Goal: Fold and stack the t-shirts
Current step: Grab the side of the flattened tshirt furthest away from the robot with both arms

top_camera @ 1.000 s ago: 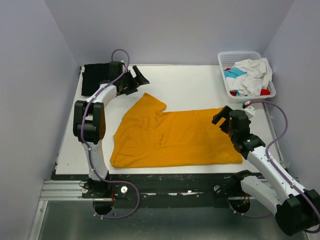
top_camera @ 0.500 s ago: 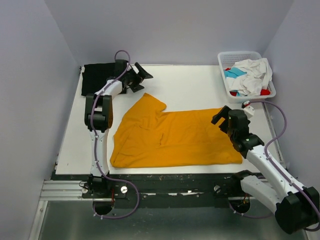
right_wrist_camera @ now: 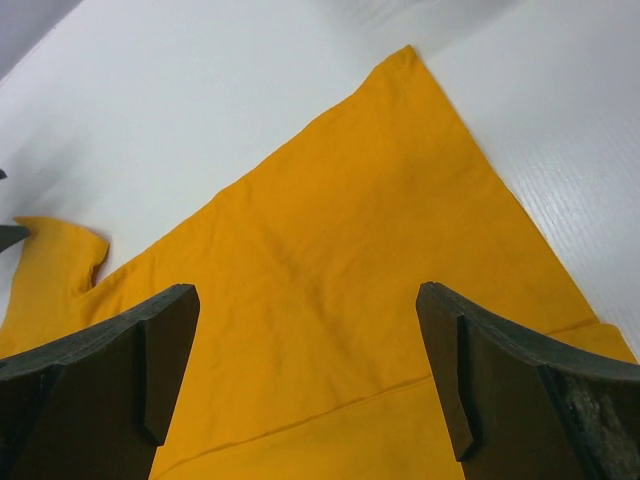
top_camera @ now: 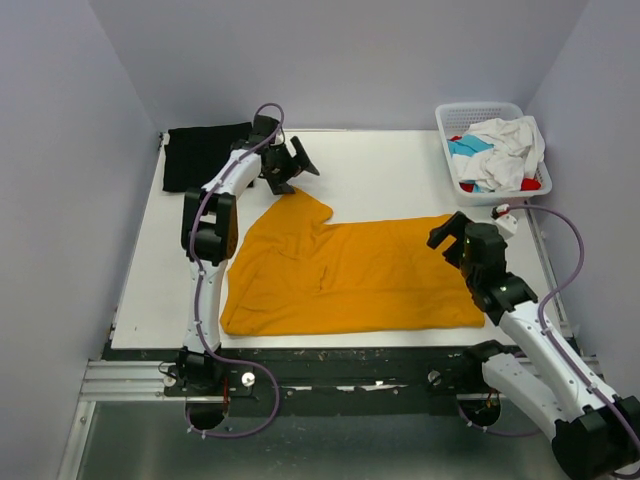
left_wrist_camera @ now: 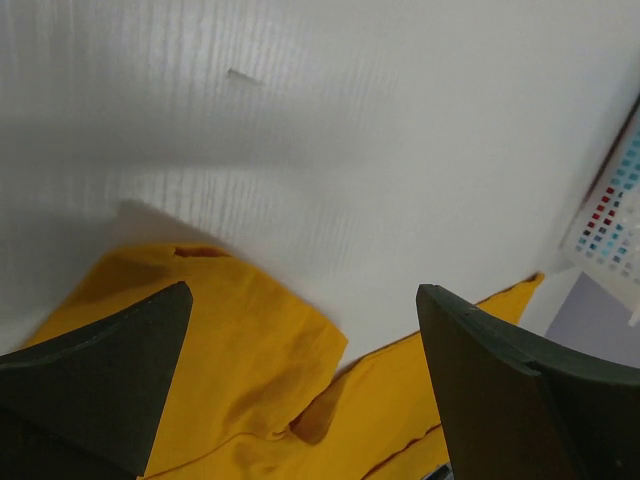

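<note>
A mustard-orange t-shirt lies spread on the white table, one sleeve pointing to the far left. It also shows in the left wrist view and the right wrist view. A folded black t-shirt lies at the far left corner. My left gripper is open and empty, just above the table beyond the sleeve. My right gripper is open and empty, over the shirt's right edge. White, teal and red shirts fill the basket.
A white plastic lattice basket stands at the far right corner, its edge seen in the left wrist view. Grey walls close in the table on three sides. A black rail runs along the near edge.
My left gripper has swung right from beside the black shirt to above the orange sleeve. My right gripper has barely moved and stays open.
</note>
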You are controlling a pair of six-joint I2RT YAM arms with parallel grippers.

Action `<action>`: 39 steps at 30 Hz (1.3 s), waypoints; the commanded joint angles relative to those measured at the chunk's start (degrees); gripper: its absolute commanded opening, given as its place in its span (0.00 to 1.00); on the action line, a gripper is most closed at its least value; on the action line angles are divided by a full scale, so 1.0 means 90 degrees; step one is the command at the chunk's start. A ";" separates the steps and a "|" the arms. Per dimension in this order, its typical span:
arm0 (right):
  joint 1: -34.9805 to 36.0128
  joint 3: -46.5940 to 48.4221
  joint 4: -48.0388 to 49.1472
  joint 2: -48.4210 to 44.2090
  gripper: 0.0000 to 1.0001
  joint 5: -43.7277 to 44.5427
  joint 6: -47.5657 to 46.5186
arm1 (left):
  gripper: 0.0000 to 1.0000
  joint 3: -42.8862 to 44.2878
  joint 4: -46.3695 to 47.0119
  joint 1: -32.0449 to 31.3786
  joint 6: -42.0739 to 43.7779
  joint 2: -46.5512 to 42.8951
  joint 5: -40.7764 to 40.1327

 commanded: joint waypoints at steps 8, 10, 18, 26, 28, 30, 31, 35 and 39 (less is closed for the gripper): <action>-0.0029 -0.0271 0.0120 -0.0181 1.00 -0.0374 -0.0199 | 0.99 -0.0781 -0.0230 0.0060 0.0485 -0.0439 0.0289; -0.0026 -0.0227 0.0129 -0.0038 1.00 -0.0483 -0.0250 | 0.99 -0.0767 -0.0348 0.0124 0.0393 -0.0460 0.0162; -0.0030 -0.0169 0.0506 0.0449 1.00 -0.0681 -0.0117 | 0.99 -0.1130 -0.0265 0.0292 0.0007 -0.0559 0.0512; -0.0030 -0.0031 0.0748 0.0939 1.00 -0.0908 -0.0039 | 0.99 -0.1872 -0.0648 0.0129 0.0631 -0.1007 0.0462; -0.0025 -0.0078 0.0856 0.0954 1.00 -0.0935 -0.0041 | 0.99 -0.1964 -0.0881 0.0017 0.0877 -0.1096 0.0318; -0.0034 -0.0123 0.0921 0.0954 1.00 -0.0938 -0.0043 | 0.99 -0.2062 -0.1122 -0.0111 0.1042 -0.1168 -0.0025; -0.0030 -0.0131 0.0954 0.0955 1.00 -0.0945 -0.0034 | 0.99 -0.2115 -0.1187 -0.0143 0.1128 -0.1169 -0.0093; -0.0025 -0.0154 0.0982 0.0959 1.00 -0.1026 -0.0079 | 0.81 -0.2063 -0.1305 -0.0150 0.1162 -0.1176 -0.0432; -0.0025 -0.0169 0.0923 0.0932 1.00 -0.0991 -0.0120 | 0.64 -0.1706 -0.1394 -0.0150 0.1066 -0.0990 -0.0394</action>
